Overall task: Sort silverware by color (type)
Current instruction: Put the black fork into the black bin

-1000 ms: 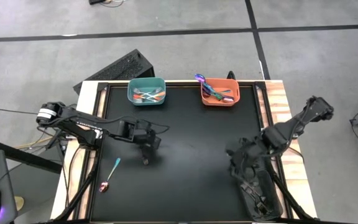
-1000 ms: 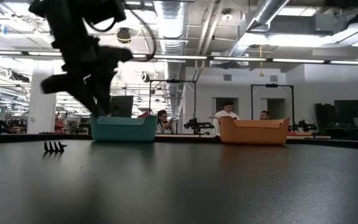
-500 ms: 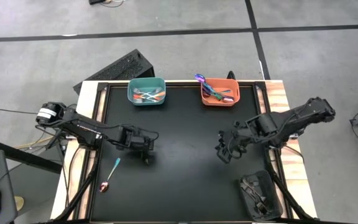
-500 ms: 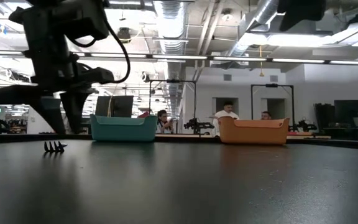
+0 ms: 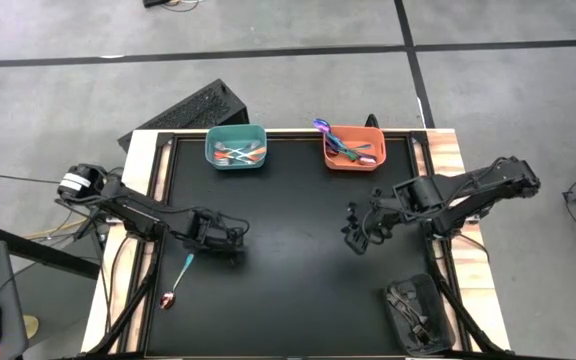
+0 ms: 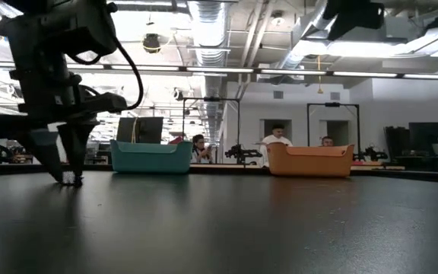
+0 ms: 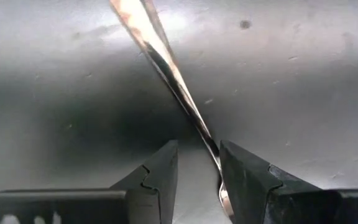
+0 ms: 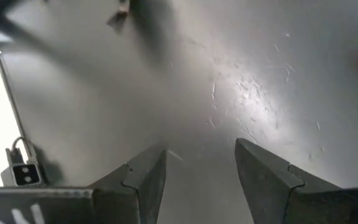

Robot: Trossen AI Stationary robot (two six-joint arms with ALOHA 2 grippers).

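Note:
One piece of silverware [image 5: 179,279] lies flat on the black table [image 5: 288,300] near its left edge, with a teal handle and a pink shiny bowl [image 5: 167,300]. My left gripper [image 5: 223,250] points down at another, dark metal piece beside it, low over the table, also seen in the low view [image 6: 68,176]. It is open, with a finger on either side of the thin handle [image 7: 166,68]. My right gripper [image 5: 353,237] hangs open above the bare table right of the middle [image 8: 197,180]. More silverware lies in the teal bin [image 5: 236,147] and the orange bin [image 5: 354,148].
Both bins stand at the table's far edge, and a purple spoon [image 5: 320,125] sticks out over the orange bin's rim. A black holder [image 5: 415,312] sits at the near right corner. People show in the room beyond the table [image 6: 280,137].
My left gripper has come down and moved toward the table's left and near edges, rolling about its own axis, until its fingers are over the thin part of the dark metal piece. My right gripper has swung up from the near right corner toward the table's middle.

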